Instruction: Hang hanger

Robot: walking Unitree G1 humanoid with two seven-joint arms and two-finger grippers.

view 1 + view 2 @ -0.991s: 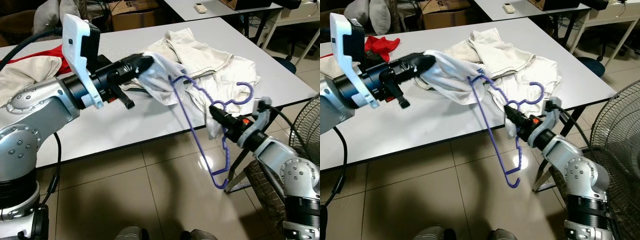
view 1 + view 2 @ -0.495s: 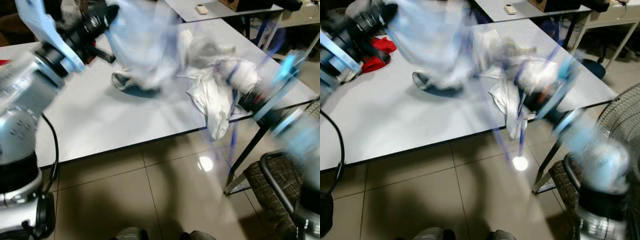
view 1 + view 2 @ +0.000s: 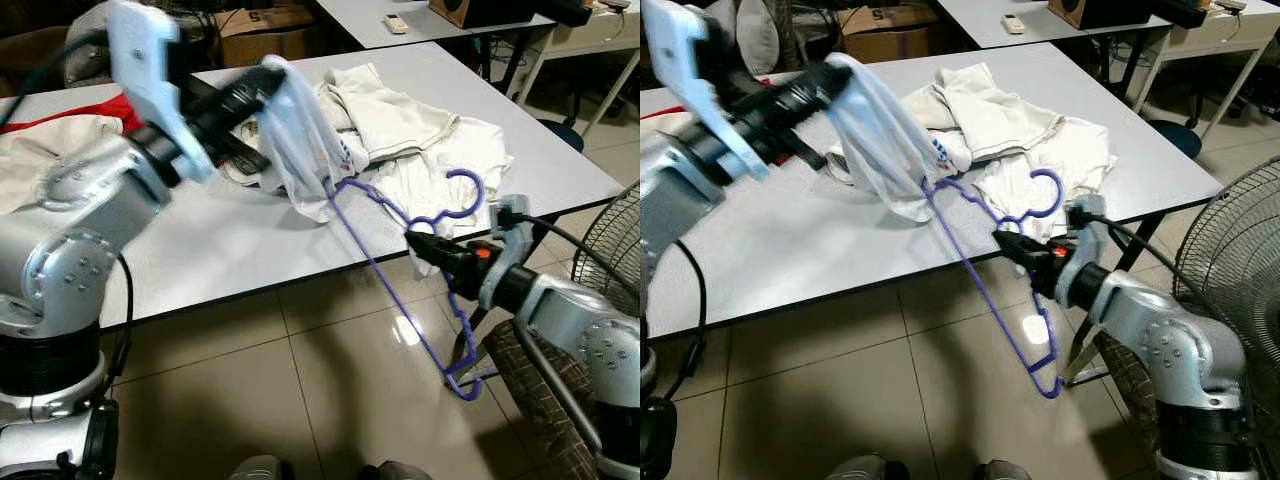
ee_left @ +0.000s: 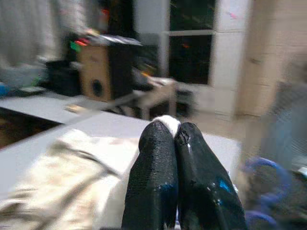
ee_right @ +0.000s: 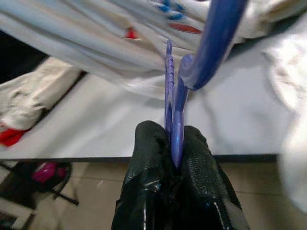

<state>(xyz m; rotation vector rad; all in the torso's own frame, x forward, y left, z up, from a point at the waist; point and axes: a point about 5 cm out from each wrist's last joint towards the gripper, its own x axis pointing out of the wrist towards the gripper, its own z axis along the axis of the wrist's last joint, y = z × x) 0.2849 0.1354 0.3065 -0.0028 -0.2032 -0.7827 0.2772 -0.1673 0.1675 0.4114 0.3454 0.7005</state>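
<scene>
Two grippers sharing a garment and hanger

The left gripper [image 3: 268, 82] is pinching the white garment [image 3: 300, 150] above the table [image 3: 210, 240]; the right gripper [image 5: 173, 143] is clamping the purple hanger [image 3: 400, 270], whose far end is reaching into that garment.

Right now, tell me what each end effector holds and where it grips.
The left end effector pinches a fold of the white garment at its upper edge. The right end effector clamps the purple hanger at its neck, just below the hook.

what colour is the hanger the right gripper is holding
Purple-blue. The hanger shows best in the left eye view, pinched by the right gripper.
</scene>
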